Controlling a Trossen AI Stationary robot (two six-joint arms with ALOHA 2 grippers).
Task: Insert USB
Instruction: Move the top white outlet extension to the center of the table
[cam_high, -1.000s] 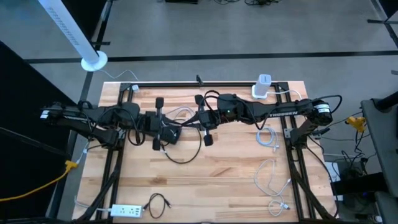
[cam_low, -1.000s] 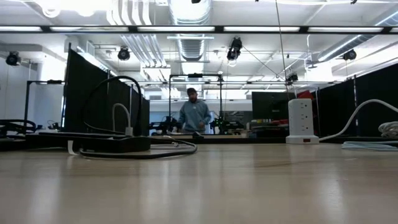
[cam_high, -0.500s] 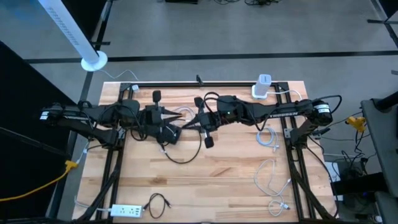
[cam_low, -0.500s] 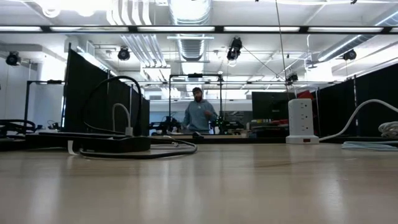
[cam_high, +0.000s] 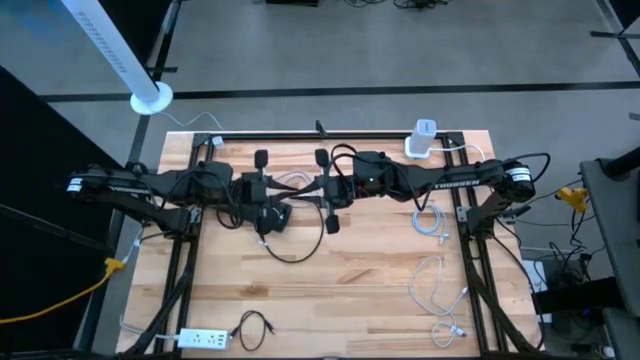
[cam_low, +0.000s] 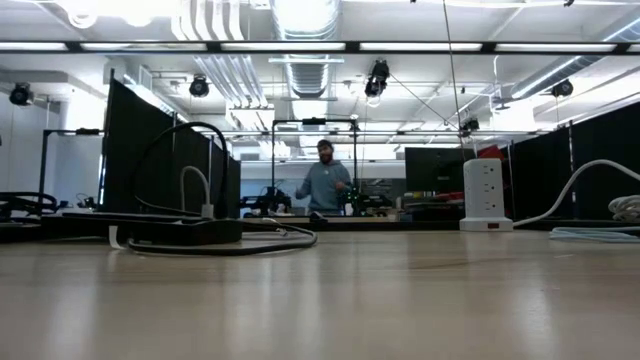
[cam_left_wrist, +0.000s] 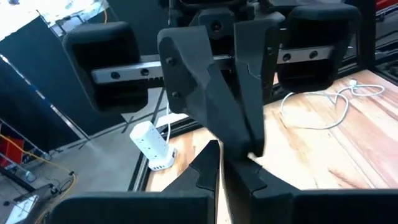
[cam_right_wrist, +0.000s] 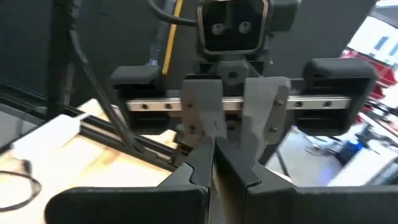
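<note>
High view: the left gripper (cam_high: 262, 190) and the right gripper (cam_high: 322, 190) face each other tip to tip near the table's back edge, both pinched shut and holding nothing. The white USB cables (cam_high: 432, 222) lie loose near the right edge; the white tower power strip (cam_high: 423, 138) stands at the back right corner. The arms may collide, being so close. Only the low view shows a person (cam_low: 326, 186) in the room behind.
</note>
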